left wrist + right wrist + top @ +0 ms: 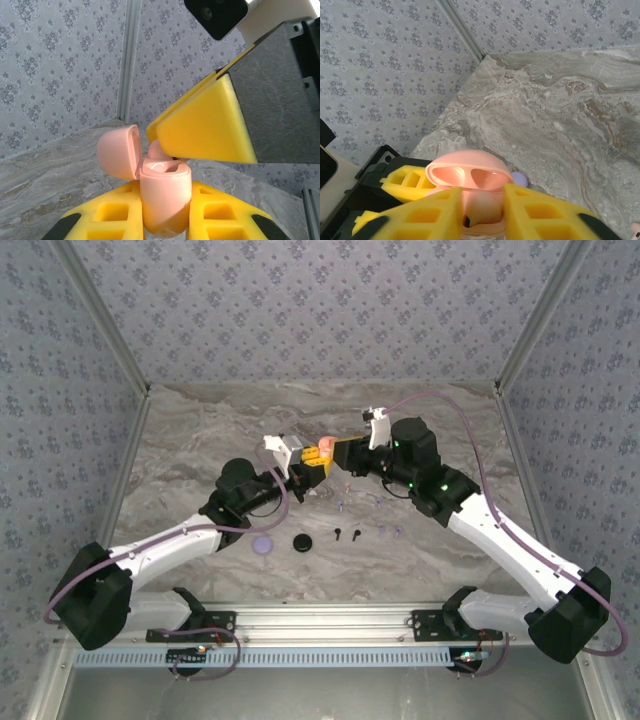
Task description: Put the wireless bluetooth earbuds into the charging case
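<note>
My left gripper [312, 468] is shut on a pink charging case [165, 195], held upright above the table with its lid [119, 152] hinged open. My right gripper [341, 455] hangs over the case mouth. A pale pink earbud [482, 207] sits down in the case between the right gripper's [482, 212] fingers, which stand slightly apart from it. In the left wrist view the right fingers [205, 130] cover most of that bud [156, 149]. Black earbuds [346, 534] and lavender earbuds [390, 531] lie on the table in front of the grippers.
A lavender round case [263, 545] and a black round case [301, 541] lie on the marble table [200, 440] near the left arm. Two more small buds [343, 505] lie under the grippers. Patterned walls close off the back and both sides.
</note>
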Controlling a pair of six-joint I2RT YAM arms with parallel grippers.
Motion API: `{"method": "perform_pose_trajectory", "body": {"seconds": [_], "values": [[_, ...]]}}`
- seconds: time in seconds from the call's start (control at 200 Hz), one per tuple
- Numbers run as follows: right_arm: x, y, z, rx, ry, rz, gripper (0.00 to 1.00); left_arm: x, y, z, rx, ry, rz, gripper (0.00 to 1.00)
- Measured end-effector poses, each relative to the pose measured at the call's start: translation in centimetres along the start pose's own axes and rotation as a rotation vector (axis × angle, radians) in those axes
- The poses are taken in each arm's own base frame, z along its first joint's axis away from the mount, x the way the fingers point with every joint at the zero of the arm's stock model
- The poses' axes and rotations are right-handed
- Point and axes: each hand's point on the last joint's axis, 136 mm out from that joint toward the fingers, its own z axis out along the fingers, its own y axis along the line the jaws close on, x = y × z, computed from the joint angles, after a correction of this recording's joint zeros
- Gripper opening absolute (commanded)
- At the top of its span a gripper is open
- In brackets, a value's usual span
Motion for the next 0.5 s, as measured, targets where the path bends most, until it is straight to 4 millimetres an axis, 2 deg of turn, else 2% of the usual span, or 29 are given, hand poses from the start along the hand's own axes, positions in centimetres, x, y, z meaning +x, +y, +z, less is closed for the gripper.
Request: {"method": "perform_pose_trajectory", "body": {"seconds": [0.18, 0.34, 0.42, 0.5], "values": [[0.0, 0.1, -0.3, 0.008, 0.025, -0.008, 0.55, -0.2, -0.1, -0.1, 0.001, -0.005, 0.002, 0.0], [-1.8, 0.3, -1.9, 0.03, 0.011, -0.029, 0.62, -0.2, 0.0, -0.1, -0.007, -0.003, 0.01, 0.0], [-2.9, -0.5, -3.2, 0.069, -0.008, -0.027, 0.62, -0.4, -0.1, -0.4, -0.014, 0.0, 0.019, 0.0], [-3.4, -2.2, -4.1, 0.133, -0.005, -0.008, 0.62, -0.6, -0.1, -0.9, -0.028, 0.0, 0.034, 0.0]]}}
